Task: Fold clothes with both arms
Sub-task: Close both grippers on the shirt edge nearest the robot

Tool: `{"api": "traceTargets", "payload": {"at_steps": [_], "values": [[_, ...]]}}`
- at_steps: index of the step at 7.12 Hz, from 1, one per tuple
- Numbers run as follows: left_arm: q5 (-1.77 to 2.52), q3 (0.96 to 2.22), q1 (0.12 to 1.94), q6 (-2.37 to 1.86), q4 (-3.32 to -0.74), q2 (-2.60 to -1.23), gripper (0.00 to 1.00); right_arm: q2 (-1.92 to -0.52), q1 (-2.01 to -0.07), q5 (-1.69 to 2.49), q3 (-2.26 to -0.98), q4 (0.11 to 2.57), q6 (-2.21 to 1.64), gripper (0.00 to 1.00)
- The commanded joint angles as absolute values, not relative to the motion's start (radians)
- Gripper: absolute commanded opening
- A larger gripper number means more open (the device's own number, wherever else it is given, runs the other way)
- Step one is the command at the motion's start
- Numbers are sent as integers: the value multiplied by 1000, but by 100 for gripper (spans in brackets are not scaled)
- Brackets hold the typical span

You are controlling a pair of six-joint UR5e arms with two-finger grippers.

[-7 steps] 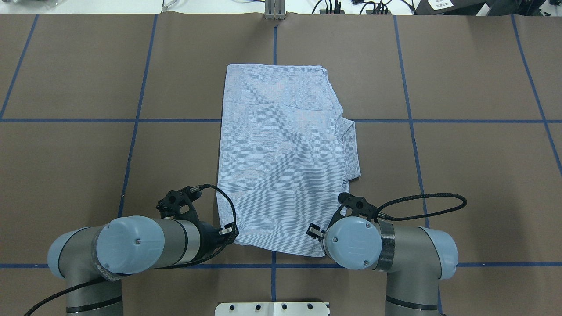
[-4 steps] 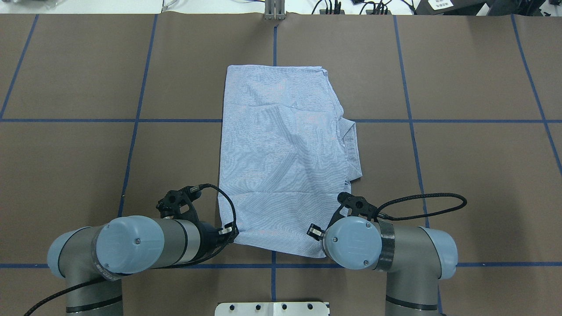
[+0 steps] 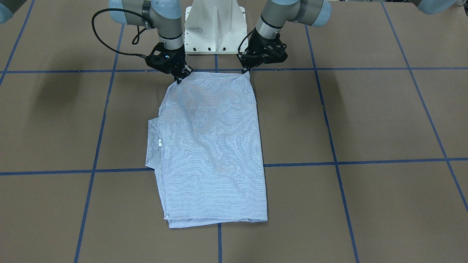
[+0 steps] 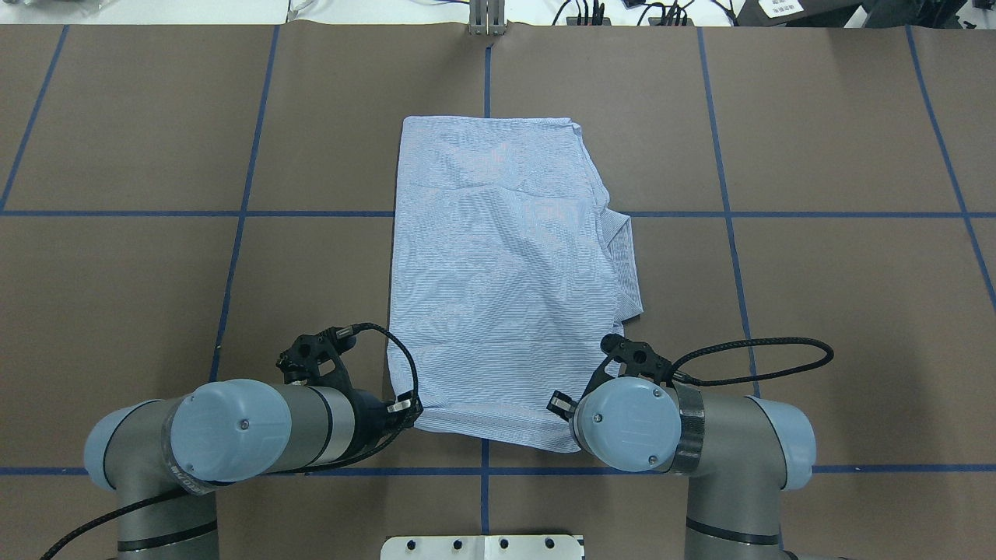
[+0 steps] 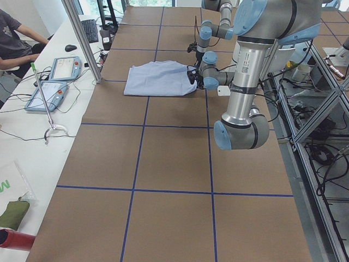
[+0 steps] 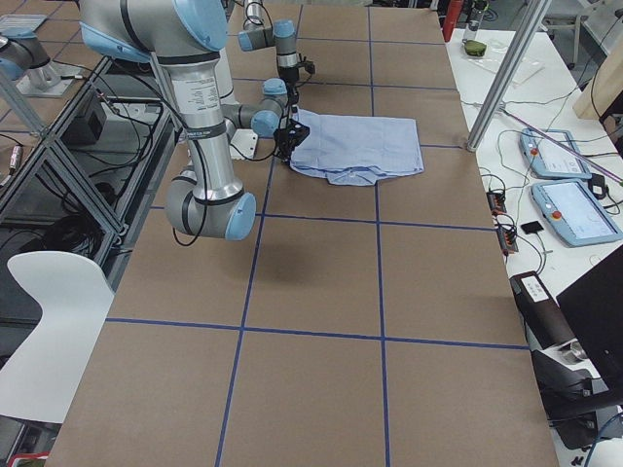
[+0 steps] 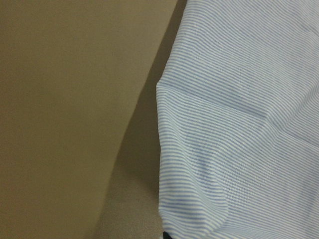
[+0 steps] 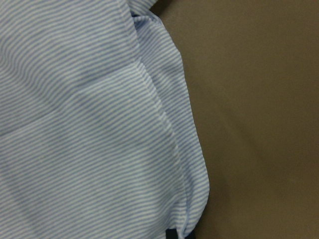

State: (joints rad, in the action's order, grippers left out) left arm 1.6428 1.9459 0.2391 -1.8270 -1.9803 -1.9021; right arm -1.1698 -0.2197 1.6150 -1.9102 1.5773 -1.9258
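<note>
The light blue striped shirt (image 4: 498,264) lies folded into a long rectangle at the table's middle, with a sleeve (image 4: 626,264) sticking out on my right side. In the front-facing view the shirt (image 3: 212,146) shows its small white tag (image 3: 160,142). My left gripper (image 4: 412,408) is shut on the shirt's near left corner. My right gripper (image 4: 564,412) is shut on the near right corner, half hidden under its wrist. In the front-facing view the left gripper (image 3: 247,72) and the right gripper (image 3: 179,79) hold both corners slightly raised. The wrist views show striped cloth (image 7: 239,124) (image 8: 75,124) and brown table.
The brown table (image 4: 156,272) carries a grid of blue tape lines. The white pedestal base (image 3: 214,25) stands just behind the grippers. A metal post (image 4: 487,19) stands at the far edge. A side desk with tablets (image 5: 65,68) and a seated person lies beyond the far edge.
The shirt's near edge has barely changed. The right wrist has shifted slightly; the left arm has barely moved.
</note>
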Motion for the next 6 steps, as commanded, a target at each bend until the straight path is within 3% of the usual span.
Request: {"api": "traceTargets", "payload": {"at_steps": [1,4,6], "values": [[1647,1953,238,-1828,-1980,-1907,0,-1172,-230,1624,-1955,1577,-1922,0],[1649,1983,227,-1825,-1977,-1893,0,-1187,-224,1713,-2022,1571,-1921,0],[1649,2076,190,-1827,-1889,-1878,0,-1193,-219,1825,-2080,1571,-1921,0]]}}
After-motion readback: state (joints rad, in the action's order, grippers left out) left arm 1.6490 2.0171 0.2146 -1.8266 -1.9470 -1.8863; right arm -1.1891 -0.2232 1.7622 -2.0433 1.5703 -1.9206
